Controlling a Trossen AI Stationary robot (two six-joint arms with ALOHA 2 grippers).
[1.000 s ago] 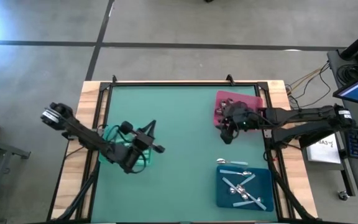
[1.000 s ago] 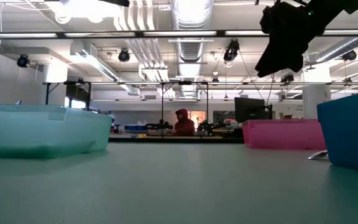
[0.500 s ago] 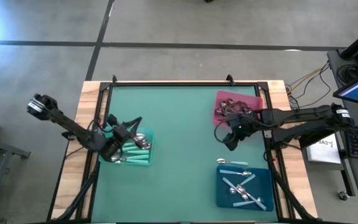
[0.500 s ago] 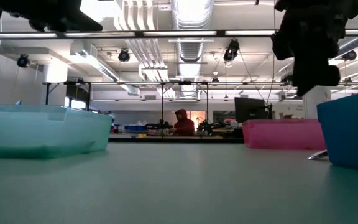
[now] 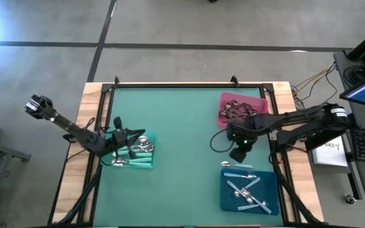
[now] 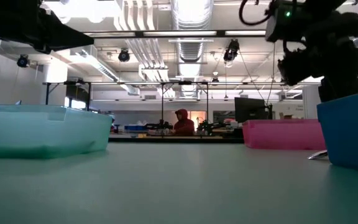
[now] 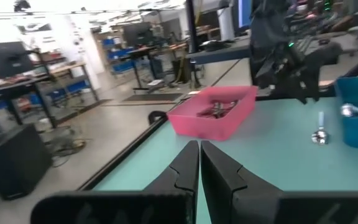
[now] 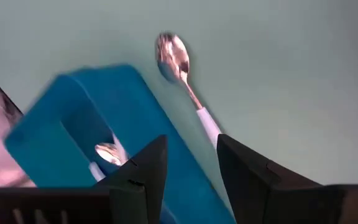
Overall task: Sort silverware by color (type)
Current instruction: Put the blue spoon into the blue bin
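The bench [image 5: 182, 152] holds three bins. The blue bin [image 5: 251, 190] has maybe five pale blue spoons [image 5: 246, 190], and one more spoon [image 8: 180, 68] lies just beside it. The right tool [image 8: 188, 171] hangs released above it. The left tool [image 7: 199, 168] is clenched, empty.

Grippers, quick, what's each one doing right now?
Left gripper: fingers shut, holding nothing, over the teal bin.
Right gripper: fingers open, empty, above the pale-blue-handled spoon beside the blue bin.

The spoon [image 8: 180, 73] has a glossy metal bowl. The worktop [image 5: 182, 145] is matt green, edged in pale wood. The blue tray [image 8: 110, 124] looks like smooth plastic.
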